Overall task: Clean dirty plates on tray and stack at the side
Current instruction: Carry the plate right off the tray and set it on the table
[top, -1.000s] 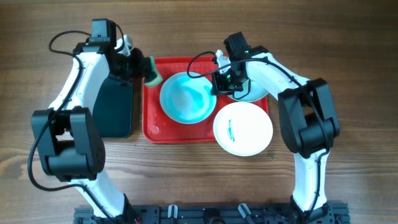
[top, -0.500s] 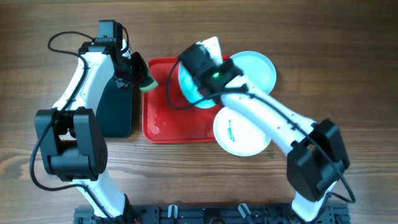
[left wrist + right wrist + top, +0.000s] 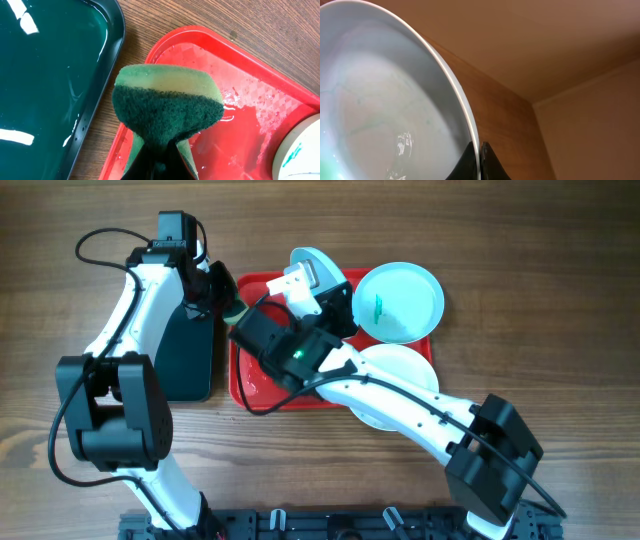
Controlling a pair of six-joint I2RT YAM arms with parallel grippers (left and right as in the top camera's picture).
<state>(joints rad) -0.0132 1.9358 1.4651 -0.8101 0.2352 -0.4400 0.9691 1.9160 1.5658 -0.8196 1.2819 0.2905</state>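
My right gripper (image 3: pixel 322 282) is shut on the rim of a pale plate (image 3: pixel 308 262), held tilted on edge high above the back of the red tray (image 3: pixel 248 388). In the right wrist view the jaws (image 3: pixel 479 150) pinch that plate's rim (image 3: pixel 385 105). My left gripper (image 3: pixel 226 302) is shut on a green sponge (image 3: pixel 237 311) over the tray's back left corner; the left wrist view shows the sponge (image 3: pixel 167 107) above the wet tray (image 3: pixel 240 115). A plate with green marks (image 3: pixel 398 302) lies at the tray's back right. A white plate (image 3: pixel 408 370) lies at the tray's front right.
A dark green tray (image 3: pixel 185 350) lies left of the red tray, its glossy surface (image 3: pixel 45 75) beside the sponge. My right arm (image 3: pixel 400 405) crosses low over the red tray and part of the white plate. A plate edge (image 3: pixel 300 155) shows at the left wrist view's lower right.
My right arm has swung across the tray and lifted the plate up on edge at the back, uncovering the green-marked plate. The left gripper with the sponge has barely moved.
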